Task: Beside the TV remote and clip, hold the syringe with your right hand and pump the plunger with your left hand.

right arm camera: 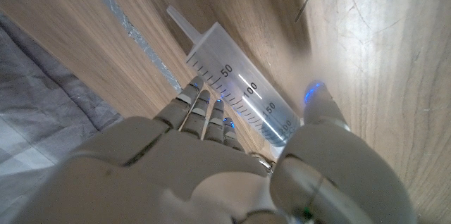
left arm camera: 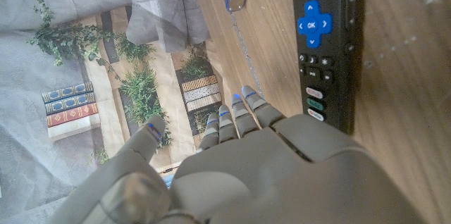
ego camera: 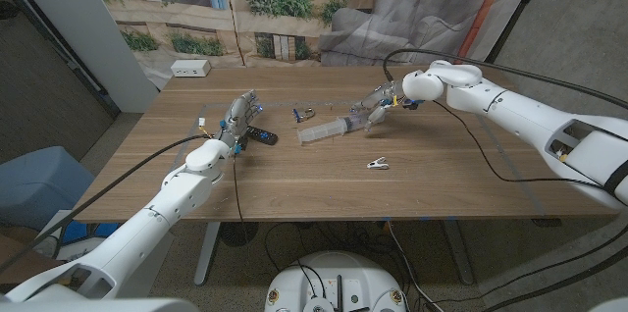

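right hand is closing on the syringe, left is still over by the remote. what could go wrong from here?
1. The right hand straddles the syringe lying flat on the table; the round barrel could roll or slip out.
2. The left hand stands by the TV remote; crossing over may knock it.

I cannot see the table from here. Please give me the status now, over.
Right hand at clear plastic syringe, fingers on both sides; grip not confirmed. Left hand open beside black TV remote. Small metal clip lies clear of syringe.
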`<state>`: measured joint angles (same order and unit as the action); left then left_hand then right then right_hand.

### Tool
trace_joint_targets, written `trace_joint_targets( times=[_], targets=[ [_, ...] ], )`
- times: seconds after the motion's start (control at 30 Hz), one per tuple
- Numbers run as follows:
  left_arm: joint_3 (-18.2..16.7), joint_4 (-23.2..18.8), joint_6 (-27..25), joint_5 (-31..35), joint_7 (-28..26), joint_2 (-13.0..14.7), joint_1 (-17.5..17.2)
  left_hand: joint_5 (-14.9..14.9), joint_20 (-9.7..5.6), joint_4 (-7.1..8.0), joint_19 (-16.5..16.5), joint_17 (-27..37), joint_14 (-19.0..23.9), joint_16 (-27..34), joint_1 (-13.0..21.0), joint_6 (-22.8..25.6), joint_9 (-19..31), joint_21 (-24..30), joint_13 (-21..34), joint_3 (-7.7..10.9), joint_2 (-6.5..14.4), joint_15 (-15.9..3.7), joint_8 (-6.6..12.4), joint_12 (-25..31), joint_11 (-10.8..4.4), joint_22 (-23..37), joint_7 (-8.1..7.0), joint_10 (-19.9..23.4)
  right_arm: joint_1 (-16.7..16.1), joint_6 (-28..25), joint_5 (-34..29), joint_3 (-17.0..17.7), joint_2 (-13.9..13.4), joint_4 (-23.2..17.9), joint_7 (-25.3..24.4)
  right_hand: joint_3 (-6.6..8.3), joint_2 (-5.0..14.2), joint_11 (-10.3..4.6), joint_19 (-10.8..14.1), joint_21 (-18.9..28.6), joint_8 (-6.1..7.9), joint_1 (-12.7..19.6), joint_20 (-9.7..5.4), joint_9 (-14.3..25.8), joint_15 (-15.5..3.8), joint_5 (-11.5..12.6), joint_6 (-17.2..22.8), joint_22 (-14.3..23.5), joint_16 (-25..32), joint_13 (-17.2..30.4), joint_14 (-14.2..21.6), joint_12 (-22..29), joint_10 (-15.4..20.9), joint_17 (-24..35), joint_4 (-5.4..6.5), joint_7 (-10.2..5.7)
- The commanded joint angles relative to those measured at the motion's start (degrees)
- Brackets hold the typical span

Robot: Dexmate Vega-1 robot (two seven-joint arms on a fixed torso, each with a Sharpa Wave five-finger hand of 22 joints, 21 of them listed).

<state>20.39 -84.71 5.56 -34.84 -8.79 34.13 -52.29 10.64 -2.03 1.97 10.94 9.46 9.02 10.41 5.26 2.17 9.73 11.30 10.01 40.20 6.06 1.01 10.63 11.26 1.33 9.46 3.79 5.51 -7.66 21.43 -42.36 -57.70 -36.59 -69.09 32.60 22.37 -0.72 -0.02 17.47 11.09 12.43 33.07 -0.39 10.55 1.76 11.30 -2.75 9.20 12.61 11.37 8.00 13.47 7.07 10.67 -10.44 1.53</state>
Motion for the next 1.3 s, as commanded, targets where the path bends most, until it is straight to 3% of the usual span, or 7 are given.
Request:
trace_joint_targets(
  times=[0.03,0.27,0.33,0.7,0.9,1.1,1.3],
  targets=[
    [0.3,0.4,-0.3,-0.2,0.5,-0.2,0.3,0.1,-0.70,0.03,0.4,0.2,0.8,0.1,-0.8,0.3,0.3,-0.1,0.2,0.30,3.4,0.09,-0.03,0.1,0.22,0.2,0.11,0.6,1.4,-1.9,-1.4,-1.7,1.0,0.1,2.5,0.86,-0.30,0.07,1.6,0.5,0.71,1.7,0.03,0.2,-0.29,0.3,1.8,0.2,0.5,0.3,1.4,0.3,1.4,0.2,-0.06,-0.63],
    [0.5,0.5,-0.6,-0.5,0.7,-0.2,0.3,0.1,-0.72,0.14,0.4,0.3,0.8,0.1,-0.9,0.4,0.3,-0.1,0.2,0.36,3.3,0.11,-0.02,0.1,0.27,0.3,0.10,0.6,0.7,-2.9,-2.6,-1.7,0.7,-0.8,-0.3,1.75,-0.86,-2.20,5.7,0.8,1.44,5.4,-1.04,0.3,-1.84,0.2,5.5,0.2,1.1,0.3,4.9,0.7,5.4,0.2,0.08,-3.09],
    [0.5,0.5,-0.7,-0.4,0.8,-0.2,0.3,0.1,-0.70,0.16,0.4,0.3,0.8,0.0,-1.0,0.4,0.3,-0.1,0.2,0.38,3.3,0.13,-0.02,0.1,0.25,0.3,0.09,0.6,0.5,-3.2,-2.8,-1.7,0.7,-0.9,-0.8,1.94,-1.15,-2.20,7.5,1.0,1.75,6.7,-1.38,0.3,-2.73,0.0,7.0,0.2,1.5,0.3,6.5,0.6,6.3,0.3,0.10,-3.62],
    [0.9,0.7,-1.2,-0.5,1.3,-0.2,0.6,0.1,-0.59,0.31,0.2,0.3,0.8,-0.1,-1.2,0.6,0.3,-0.2,0.2,0.51,3.3,0.41,-0.04,0.0,0.46,0.3,-0.01,0.6,-0.7,-4.8,-3.9,-1.4,0.5,-1.7,-4.6,1.54,-2.16,-5.22,16.1,1.8,2.99,11.0,-3.52,0.2,-7.02,-0.7,14.1,0.3,3.2,0.2,14.1,0.8,13.4,0.5,0.54,-7.12],
    [1.0,0.9,-1.4,-0.7,1.5,-0.2,0.7,0.1,-0.29,0.43,0.0,0.3,0.8,-0.1,-1.4,0.6,0.3,-0.3,0.2,0.58,3.3,1.25,-0.06,0.0,0.74,0.3,0.03,0.6,-1.9,-6.3,-4.4,-1.0,0.0,-3.2,-5.9,0.73,-2.75,-6.29,19.5,2.0,3.70,12.0,-4.01,0.1,-8.15,-1.0,18.0,0.3,4.2,0.1,17.6,0.8,16.6,0.5,0.67,-8.05],
    [1.1,0.9,-1.6,-0.9,1.8,-0.1,0.7,0.1,-0.14,0.52,0.0,0.3,1.0,0.0,-1.5,0.6,0.3,-0.4,0.3,0.62,3.2,0.98,-0.07,0.0,0.84,0.3,-0.04,0.6,-3.2,-7.0,-5.2,-0.6,-0.8,-4.3,-8.4,0.65,-2.79,-6.55,22.4,2.0,3.86,14.3,-2.58,0.1,-8.15,-1.1,20.2,0.2,5.0,-0.1,20.7,0.8,19.5,0.5,0.45,-7.88],
    [1.2,0.9,-1.8,-1.0,2.1,0.0,0.7,0.1,-0.12,0.61,0.1,0.3,1.2,0.0,-1.6,0.7,0.3,-0.3,0.3,0.68,3.2,0.76,-0.08,0.0,0.78,0.3,-0.09,0.8,-4.8,-8.6,-6.1,0.0,-1.4,-5.4,-11.0,-0.42,-3.06,-7.47,28.0,2.5,4.16,16.4,-4.29,0.0,-9.97,-1.2,24.3,0.3,6.6,-0.2,25.7,1.0,24.8,0.8,0.70,-8.67]
  ],
)
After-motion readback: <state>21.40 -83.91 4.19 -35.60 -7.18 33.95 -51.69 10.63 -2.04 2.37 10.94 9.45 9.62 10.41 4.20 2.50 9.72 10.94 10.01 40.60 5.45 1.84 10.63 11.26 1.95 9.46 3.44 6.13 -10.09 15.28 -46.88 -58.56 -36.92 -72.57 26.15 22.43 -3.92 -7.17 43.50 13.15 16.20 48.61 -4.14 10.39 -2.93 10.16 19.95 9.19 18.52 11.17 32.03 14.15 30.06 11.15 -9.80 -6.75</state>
